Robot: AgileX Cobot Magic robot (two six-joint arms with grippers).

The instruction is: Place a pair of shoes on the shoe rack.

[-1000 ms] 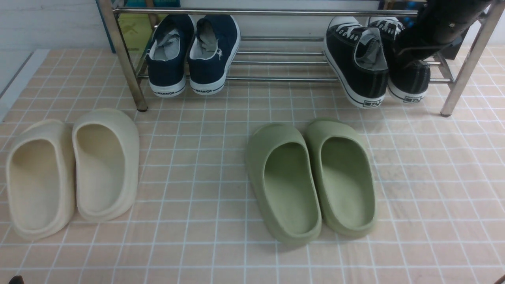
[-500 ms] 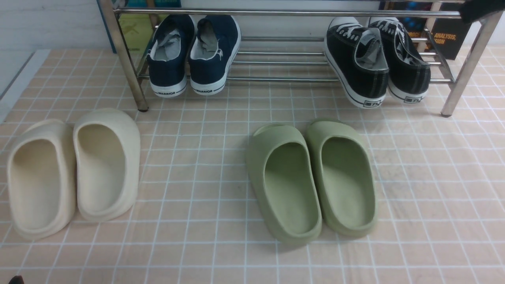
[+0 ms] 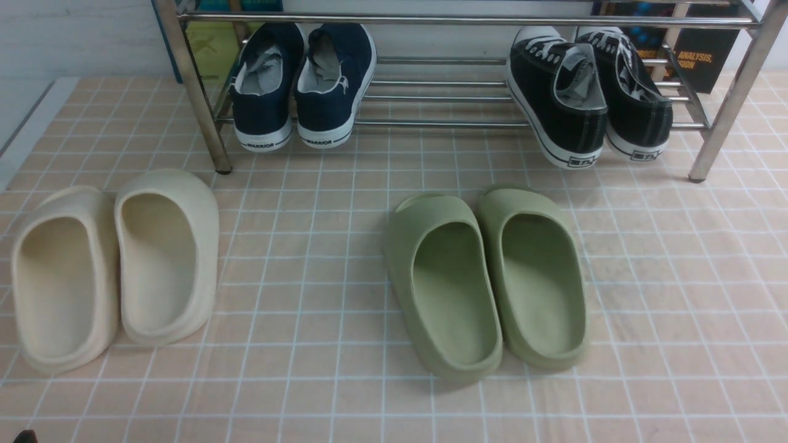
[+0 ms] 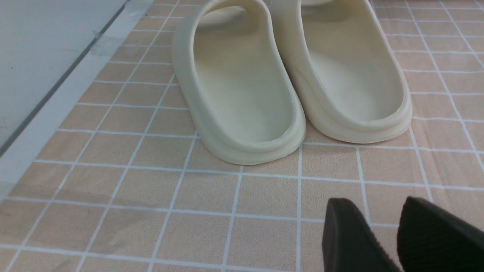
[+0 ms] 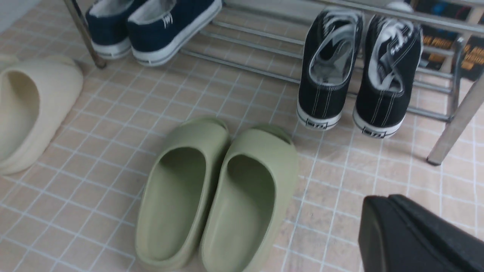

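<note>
Front view showed our black sneakers resting on the rack, so, with the right claw pressed together and the left claw spread, we judged it best to retreat clear of them.

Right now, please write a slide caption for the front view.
Black sneakers and navy sneakers rest on a metal rack; cream slippers and green slippers sit before it.

Right gripper: fingers shut together, empty, raised in front of the shoe rack. Left gripper: fingers apart, holding nothing, well out in front of the rack's left end.
</note>
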